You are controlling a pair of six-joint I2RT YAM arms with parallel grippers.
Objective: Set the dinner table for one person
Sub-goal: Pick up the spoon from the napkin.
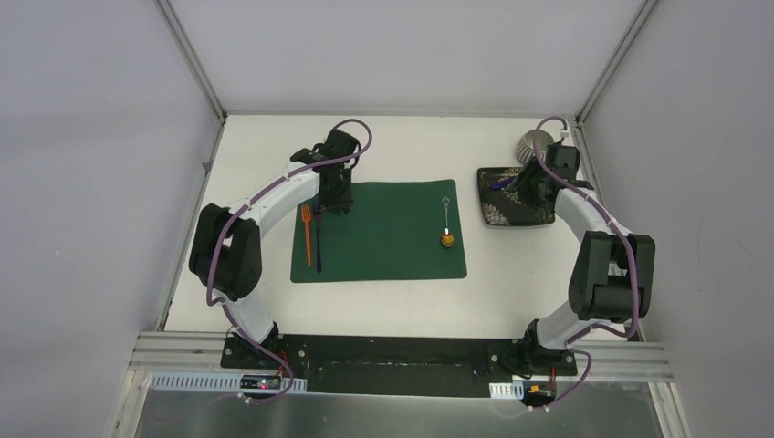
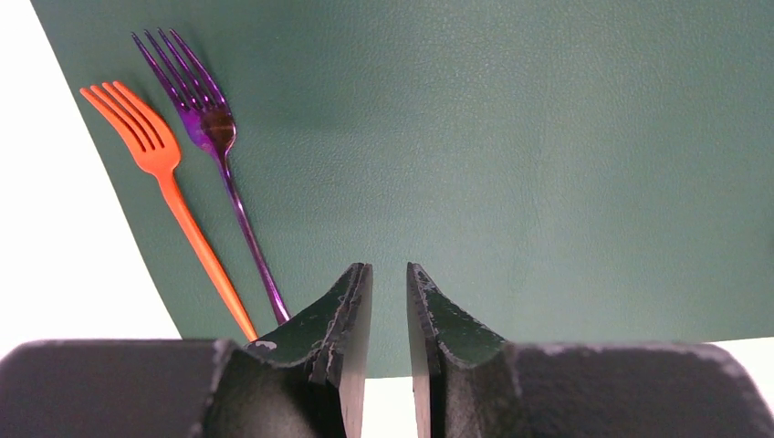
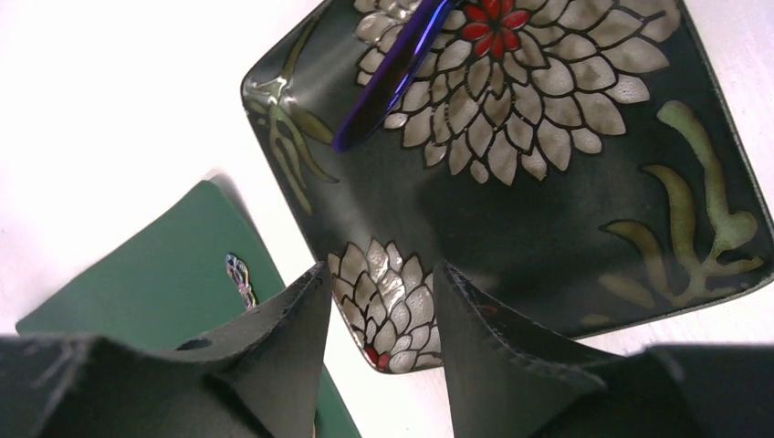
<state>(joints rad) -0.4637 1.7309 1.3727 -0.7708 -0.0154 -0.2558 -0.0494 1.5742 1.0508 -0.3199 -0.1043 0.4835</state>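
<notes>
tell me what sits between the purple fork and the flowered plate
Top view: bare green mat, a small yellow-ended utensil near its right edge, then white table.

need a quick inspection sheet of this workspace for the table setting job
surface: white dinner table, green placemat centred
job's things: orange fork and purple fork side by side on the placemat's left; spoon on its right; floral plate off the mat, blue utensil on it
clutter: silver bowl behind plate
grippers: left gripper narrowly open, empty; right gripper open, empty
cables: purple cable along each arm
surroundings: white walls, aluminium posts
</notes>
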